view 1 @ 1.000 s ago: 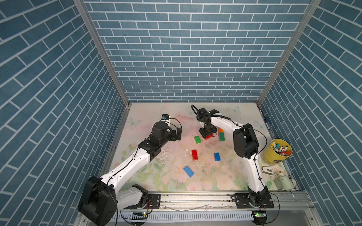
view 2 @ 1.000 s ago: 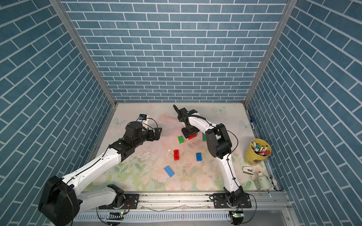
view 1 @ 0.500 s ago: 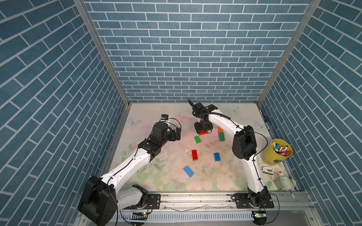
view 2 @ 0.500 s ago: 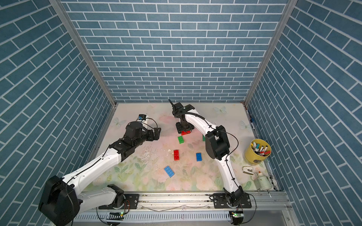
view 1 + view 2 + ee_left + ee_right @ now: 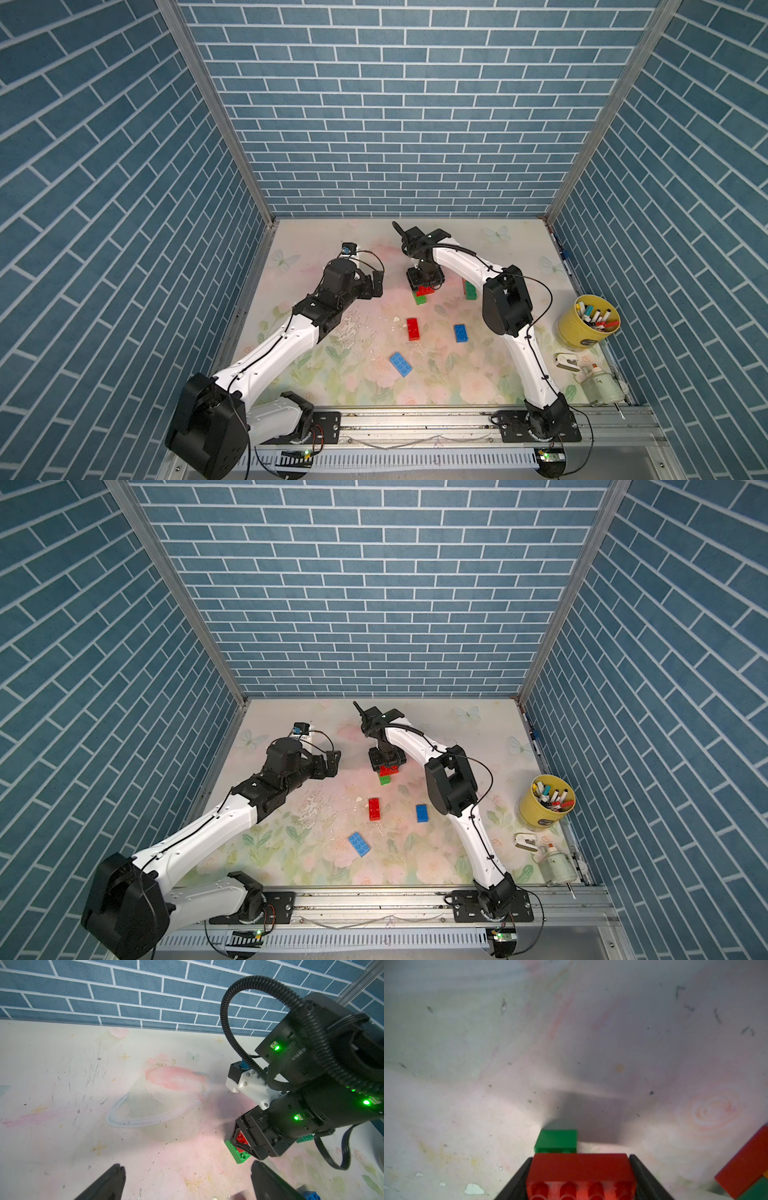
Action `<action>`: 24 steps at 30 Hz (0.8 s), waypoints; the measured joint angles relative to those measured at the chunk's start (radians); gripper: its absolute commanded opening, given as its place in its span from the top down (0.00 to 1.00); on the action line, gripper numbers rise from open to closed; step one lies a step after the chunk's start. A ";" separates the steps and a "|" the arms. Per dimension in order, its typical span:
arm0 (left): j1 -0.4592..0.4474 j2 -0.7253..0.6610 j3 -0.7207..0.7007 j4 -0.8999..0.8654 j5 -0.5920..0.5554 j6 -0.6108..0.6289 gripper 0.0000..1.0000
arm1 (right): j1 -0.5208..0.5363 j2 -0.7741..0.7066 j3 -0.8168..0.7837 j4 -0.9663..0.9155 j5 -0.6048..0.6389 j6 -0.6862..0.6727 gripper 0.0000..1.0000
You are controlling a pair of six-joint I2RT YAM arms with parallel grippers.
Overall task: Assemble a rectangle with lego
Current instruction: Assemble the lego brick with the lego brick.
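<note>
Right pincer grasps a red brick over the green brick; left pincer stands released. Risk: offset studs jam, and the unbraced green brick skids across the surface

Upper centre of a top view: held red brick, clamped in the right hand, over a green brick, possibly touching. To the right, second green brick, red piece beneath. Lower, flat, studs up, well apart: loose red brick, blue brick, light blue brick.
</note>
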 measured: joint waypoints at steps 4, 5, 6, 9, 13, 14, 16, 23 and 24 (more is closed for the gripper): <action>0.001 0.000 0.000 0.000 0.000 0.000 0.00 | 0.006 0.000 0.002 0.003 -0.010 0.000 0.61; 0.001 0.000 0.000 0.000 0.000 0.000 0.00 | 0.008 0.001 0.004 0.003 -0.012 0.000 0.61; 0.001 0.000 0.000 0.000 0.000 0.000 0.00 | 0.009 0.002 0.006 0.003 -0.013 0.000 0.61; 0.002 0.000 0.000 0.000 0.000 0.000 0.00 | 0.014 0.004 0.011 0.005 -0.016 0.000 0.61; 0.002 0.000 0.000 0.000 0.001 0.000 0.00 | 0.019 0.010 0.017 0.007 -0.019 0.000 0.61; 0.002 0.000 0.000 0.000 0.001 0.000 0.00 | 0.020 0.012 0.017 0.008 -0.018 0.000 0.61; 0.002 0.000 0.000 0.000 0.001 0.000 0.00 | 0.024 0.017 0.018 0.007 -0.018 0.000 0.61; 0.005 0.000 0.000 0.000 0.002 0.000 0.00 | 0.040 0.021 0.024 0.005 0.010 0.000 0.61; 0.006 0.000 0.000 0.000 0.002 0.000 0.00 | 0.042 0.022 0.024 0.005 0.015 0.000 0.61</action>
